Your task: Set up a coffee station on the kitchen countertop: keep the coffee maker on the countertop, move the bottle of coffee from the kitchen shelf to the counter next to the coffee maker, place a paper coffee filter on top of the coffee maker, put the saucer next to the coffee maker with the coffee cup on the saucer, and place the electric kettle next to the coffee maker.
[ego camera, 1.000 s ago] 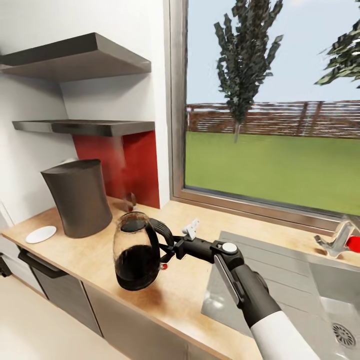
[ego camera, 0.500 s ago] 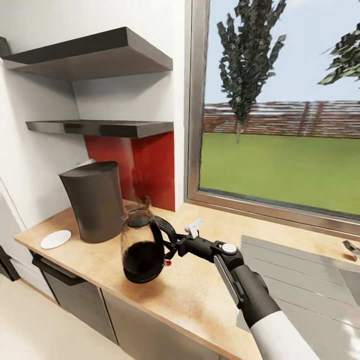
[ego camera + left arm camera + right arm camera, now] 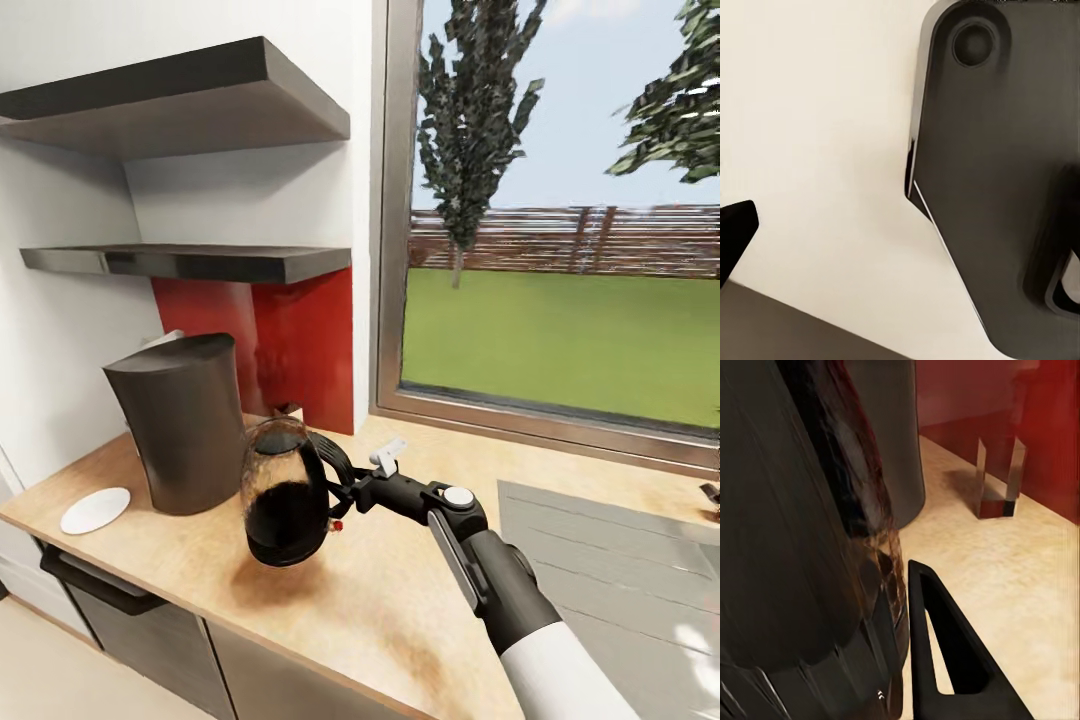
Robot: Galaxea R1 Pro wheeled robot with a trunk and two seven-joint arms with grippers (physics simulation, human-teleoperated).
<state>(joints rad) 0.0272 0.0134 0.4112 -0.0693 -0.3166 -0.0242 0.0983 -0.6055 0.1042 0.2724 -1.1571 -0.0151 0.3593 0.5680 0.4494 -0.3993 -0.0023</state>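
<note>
The electric kettle (image 3: 285, 500), clear glass with dark liquid, hangs tilted just above the kitchen countertop (image 3: 380, 600). My right gripper (image 3: 338, 495) is shut on its black loop handle, and the kettle's dark wall (image 3: 795, 547) shows close up in the right wrist view. The dark-grey coffee maker (image 3: 185, 425) stands right beside it, on the head view's left. A white edge (image 3: 163, 339) peeks over its top. The white saucer (image 3: 95, 510) lies at the counter's left end. The lower kitchen shelf (image 3: 200, 262) hangs above. One black fingertip (image 3: 735, 232) of my left gripper shows over pale floor.
A grey drainboard (image 3: 610, 540) takes up the counter's right side under a large window (image 3: 560, 250). A red wall panel (image 3: 300, 345) backs the counter. A small glassy object (image 3: 997, 484) stands near that panel, behind the kettle. Dark cabinet fronts (image 3: 130, 630) run below.
The head view has shifted along the counter, so the sink and tap left the picture. The kettle stays in my right gripper and now hangs closer to the coffee maker.
</note>
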